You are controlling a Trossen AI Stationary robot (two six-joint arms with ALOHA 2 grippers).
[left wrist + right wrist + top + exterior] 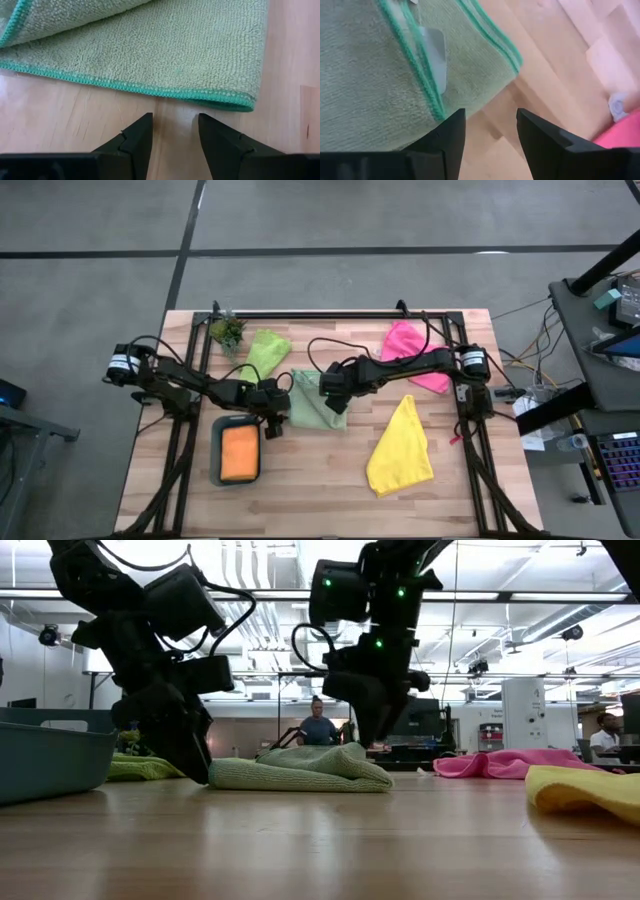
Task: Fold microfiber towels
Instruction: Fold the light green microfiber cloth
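Pale sage green towel point(318, 406) lies mid-bench, folded over, teal-stitched hem, white tag showing. Left hand point(172, 142) released, empty, at its left edge; right hand point(490, 135) released, empty, over its right side.

We look past 2 dark fingers point(445, 145) at a pale sage green towel point(365, 75).
Its teal-stitched corner lies folded on the wooden table point(560, 80); the gripper point(490, 137) gapes empty above bare wood.

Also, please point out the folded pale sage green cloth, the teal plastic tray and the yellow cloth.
pale sage green cloth point(318, 405), high view, its middle.
teal plastic tray point(216, 452), high view, left rim.
yellow cloth point(402, 448), high view, its middle.
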